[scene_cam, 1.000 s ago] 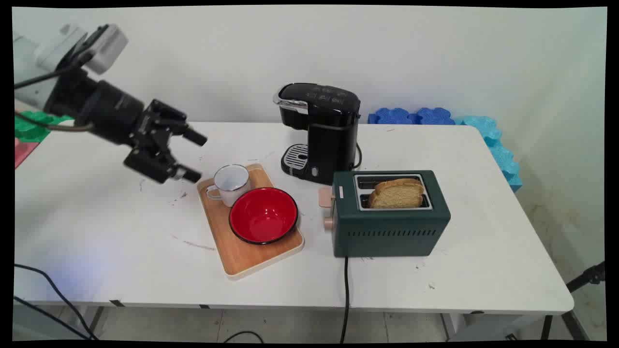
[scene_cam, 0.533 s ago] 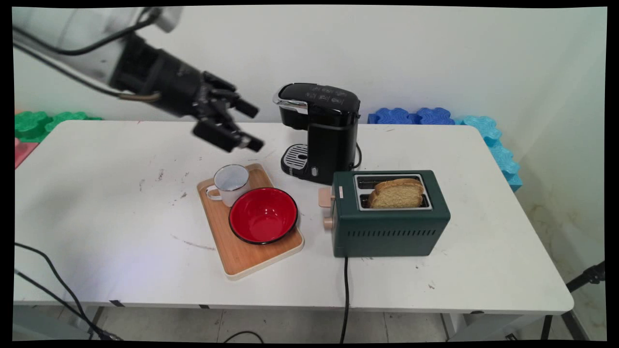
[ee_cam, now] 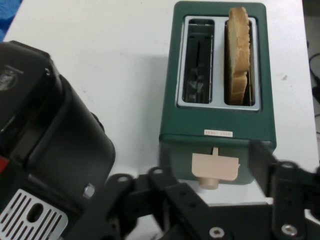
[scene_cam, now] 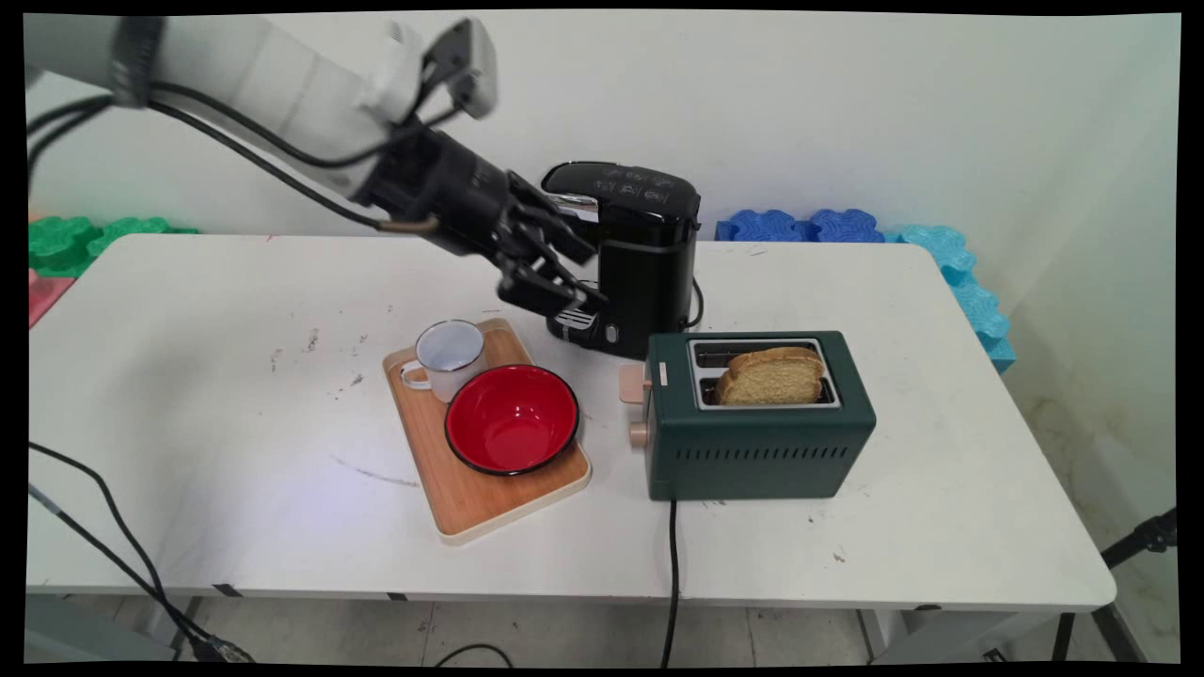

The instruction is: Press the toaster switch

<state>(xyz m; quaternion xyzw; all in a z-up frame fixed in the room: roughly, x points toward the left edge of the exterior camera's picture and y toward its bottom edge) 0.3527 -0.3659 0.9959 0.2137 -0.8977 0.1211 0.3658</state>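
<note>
The claw [scene_cam: 576, 279] hangs spread and empty just beside the coffee maker [scene_cam: 640, 254], above the counter [scene_cam: 188, 395] (toaster [ee_cam: 217, 95] ahead, likely heavy and rigid)

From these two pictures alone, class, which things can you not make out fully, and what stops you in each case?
- Coffee machine: in the main view the gripper covers its drip tray and front; in the hand view the left edge cuts it off.
- Toaster: its far slot is too dark to see inside in the main view.
- Bread slice: its lower part sits hidden in the near slot.
- Mug: its inside bottom is hidden by its own wall.
</note>
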